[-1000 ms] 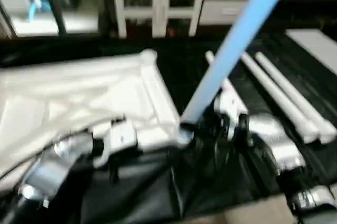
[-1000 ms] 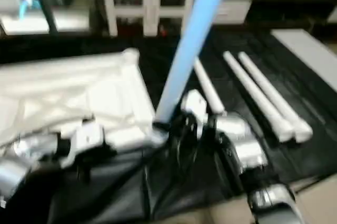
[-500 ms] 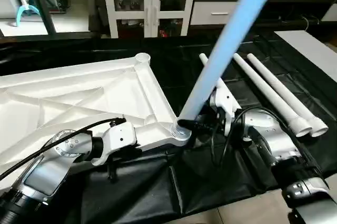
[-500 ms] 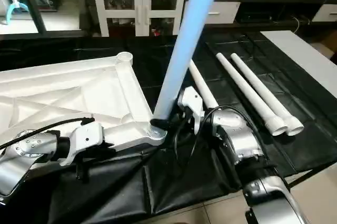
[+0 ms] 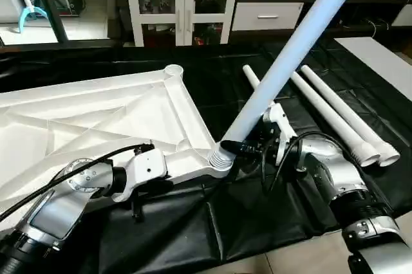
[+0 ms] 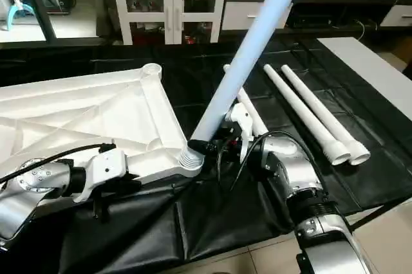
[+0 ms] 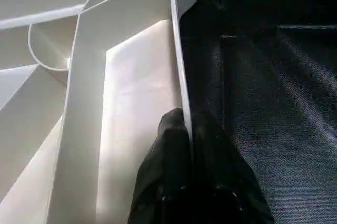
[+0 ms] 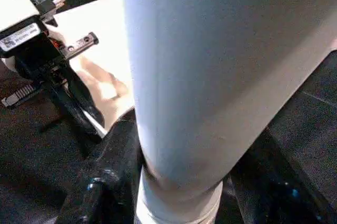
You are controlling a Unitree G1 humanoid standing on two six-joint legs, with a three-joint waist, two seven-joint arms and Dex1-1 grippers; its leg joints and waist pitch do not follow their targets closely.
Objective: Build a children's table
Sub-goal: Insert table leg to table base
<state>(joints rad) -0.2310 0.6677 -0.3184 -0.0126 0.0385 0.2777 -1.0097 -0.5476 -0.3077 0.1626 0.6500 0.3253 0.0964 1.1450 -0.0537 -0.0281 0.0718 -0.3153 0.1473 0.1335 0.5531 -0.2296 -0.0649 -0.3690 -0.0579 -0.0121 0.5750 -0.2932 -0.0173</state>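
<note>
The right gripper (image 5: 248,147) is clamped around the lower end of a leg (image 5: 293,49), its black fingers (image 8: 113,153) on either side of the tube just above the ribbed foot. That foot sits at the near corner socket (image 5: 221,157) of the top (image 5: 96,116), and the leg leans steeply away to the robot's right instead of standing square. I cannot tell how deep the foot has gone in.

The left gripper (image 7: 187,145) is pinched shut on the top's near rim, one finger on each side of the thin wall, a little way along from that socket. It pins the top to the black mat (image 5: 257,222).

The top lies underside up, ribs showing, with its far socket (image 5: 173,71) empty. Three spare legs (image 5: 335,116) lie side by side on the mat to the right, close behind the right arm.

The lean is the main risk. If the leg is pushed while tilted, its ribbed end may jam across the socket mouth or skid off the rim, and the long tube would lever hard against the fingers and could twist out of them. The same push could lift or slide the top if the left grip on the narrow rim slips. The right forearm also sits close to the nearest spare leg and could knock it rolling.
</note>
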